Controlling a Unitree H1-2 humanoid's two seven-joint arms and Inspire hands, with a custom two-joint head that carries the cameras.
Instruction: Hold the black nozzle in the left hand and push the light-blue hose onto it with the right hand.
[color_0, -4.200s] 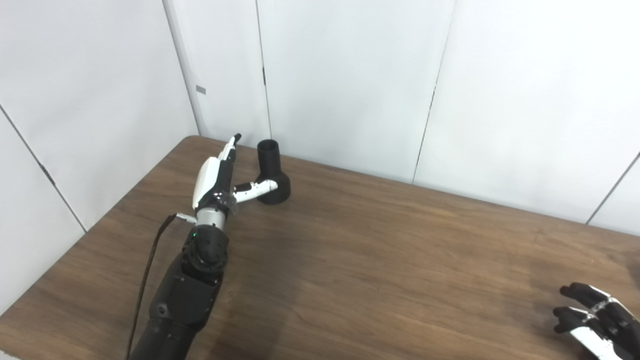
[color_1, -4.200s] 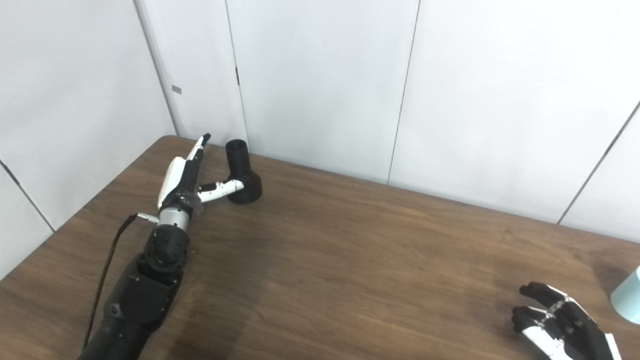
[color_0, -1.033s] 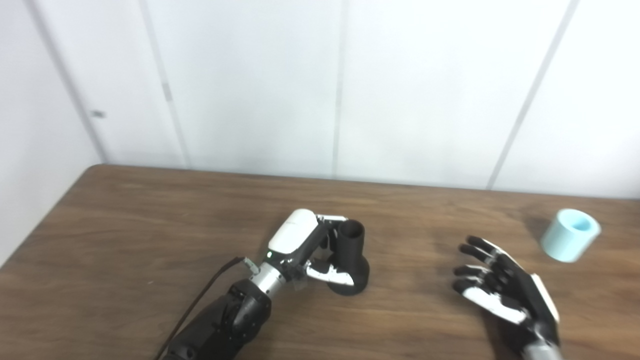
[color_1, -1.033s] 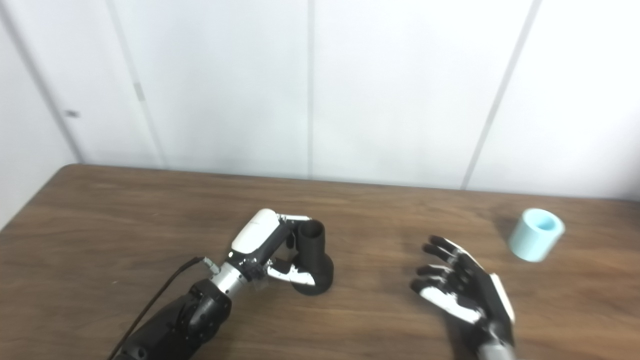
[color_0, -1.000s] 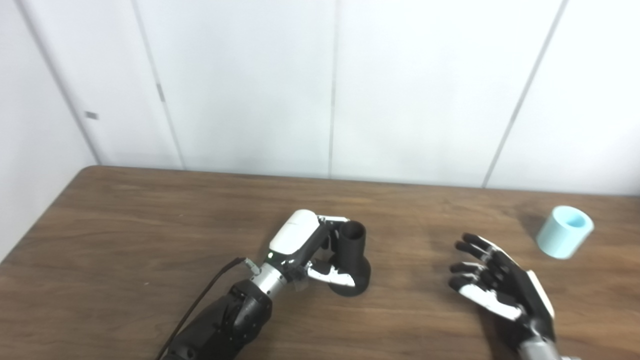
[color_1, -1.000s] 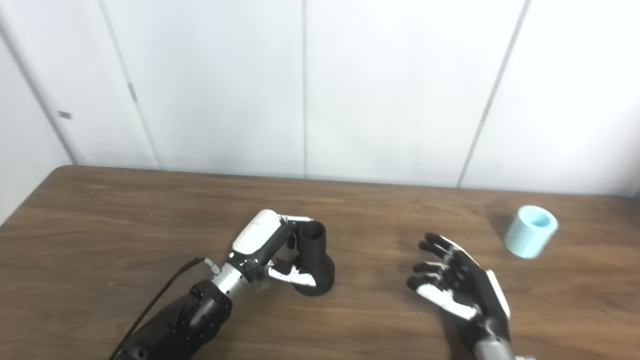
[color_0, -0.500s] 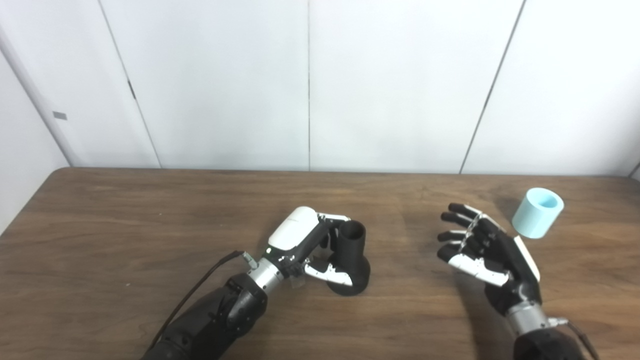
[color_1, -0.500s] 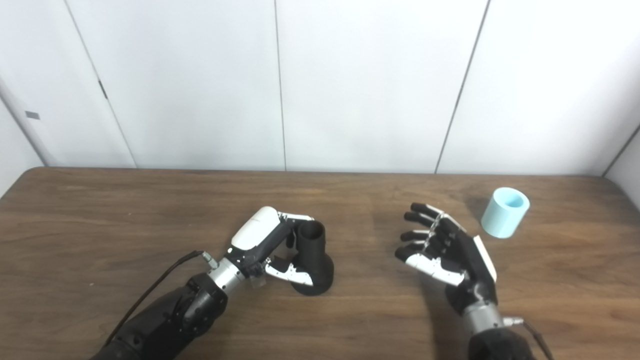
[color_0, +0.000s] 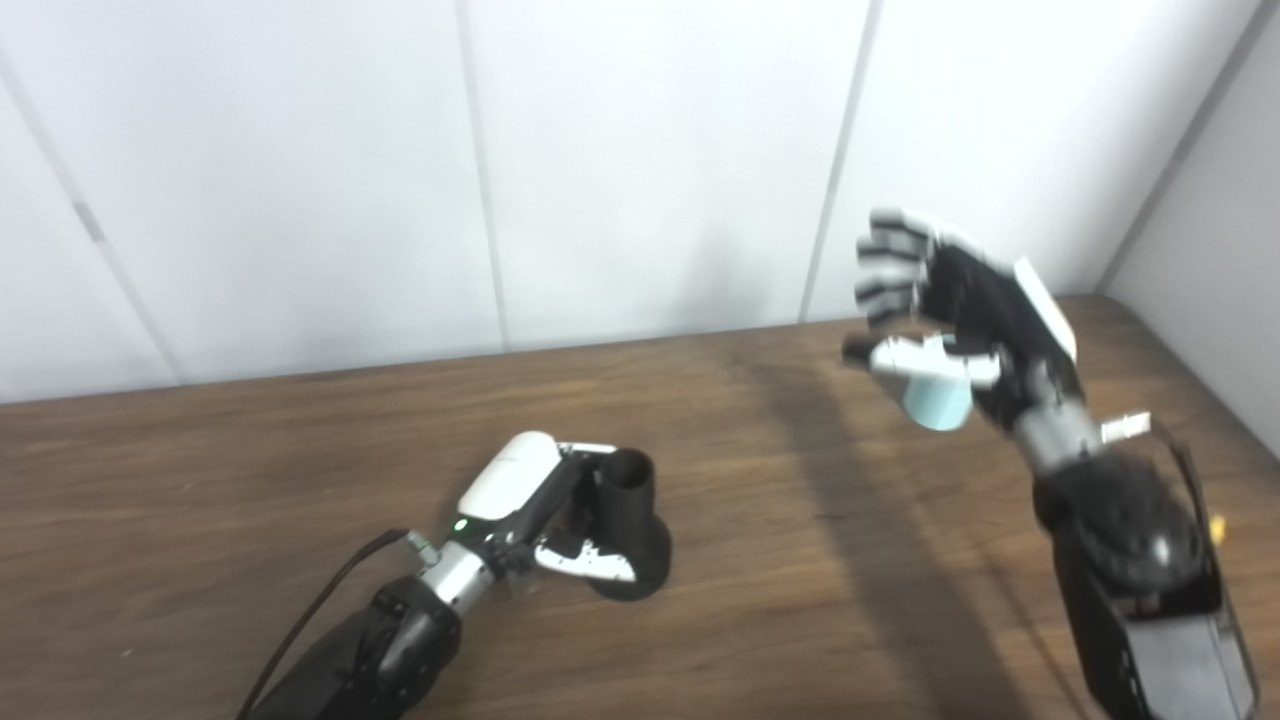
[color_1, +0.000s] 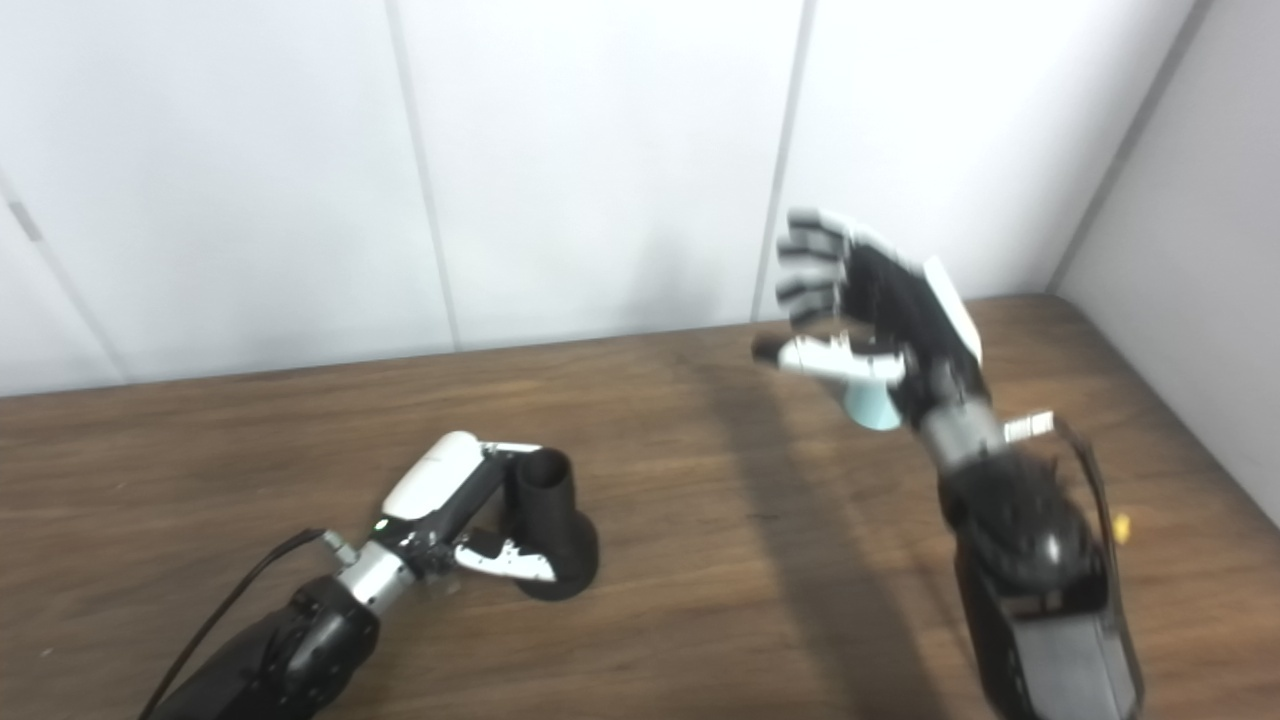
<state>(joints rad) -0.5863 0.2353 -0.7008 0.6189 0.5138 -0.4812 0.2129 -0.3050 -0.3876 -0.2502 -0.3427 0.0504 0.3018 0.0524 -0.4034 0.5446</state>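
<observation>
Room: white wall panels (color_0: 650, 150) with thin vertical seams stand behind the work, and a grey side wall (color_0: 1210, 230) closes the right.
Surface: a dark wood-grain desk (color_0: 250, 450) runs up to the panels; its far right corner is rounded.
Black nozzle (color_0: 628, 530): it stands upright on its wide flared base on the desk, left of centre, narrow open neck pointing up.
Left hand (color_0: 540, 505): it lies low at the nozzle's left side; its fingers (color_0: 590, 452) wrap the neck near the top and the thumb crosses the front of the flared base, so the hand holds the nozzle.
Light-blue hose (color_0: 935, 400): a short pale-blue tube piece, mostly hidden by the right hand, near the desk's far right; whether it rests on the desk cannot be told.
Right hand (color_0: 960, 300): raised well above the desk with the fingers (color_0: 885, 265) loosely curled; the thumb lies across the front of the hose, apart from the other fingers, and no grasp shows.
Spacing: hose and nozzle are well apart, with bare desk between them.
Open room: bare wood lies left, behind and in front of the nozzle; the right forearm (color_0: 1140, 580) stands near the desk's right edge.
</observation>
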